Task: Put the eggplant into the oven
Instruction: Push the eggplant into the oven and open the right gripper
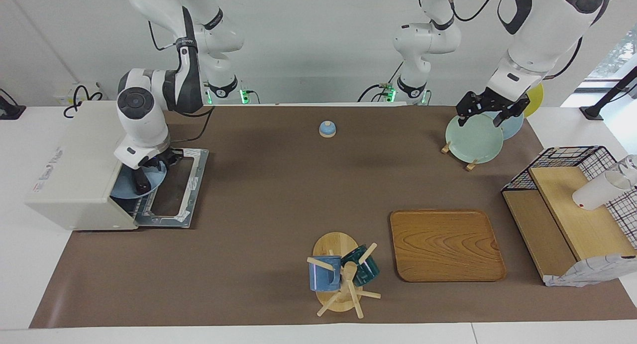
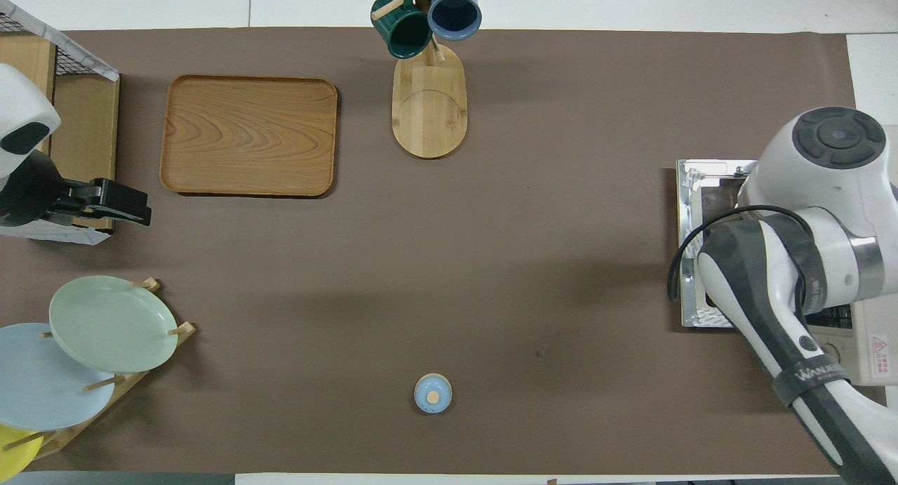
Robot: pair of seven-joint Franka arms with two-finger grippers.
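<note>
The off-white oven (image 1: 74,174) stands at the right arm's end of the table, its door (image 1: 194,184) dropped open flat; the door also shows in the overhead view (image 2: 691,190). My right gripper (image 1: 142,184) reaches down into the oven's mouth, holding a blue plate (image 1: 122,189) by its edge. The dark eggplant shows on the plate in the facing view; my right hand and arm hide the oven's mouth in the overhead view. My left gripper (image 1: 490,112) hangs open and empty over the plate rack; it also shows in the overhead view (image 2: 133,208).
A rack with a green plate (image 1: 473,140) and other plates stands near the left arm. A small blue knob-topped lid (image 1: 327,129), a wooden tray (image 1: 445,244), a mug tree (image 1: 343,279) and a wire-and-wood shelf (image 1: 572,209) are on the mat.
</note>
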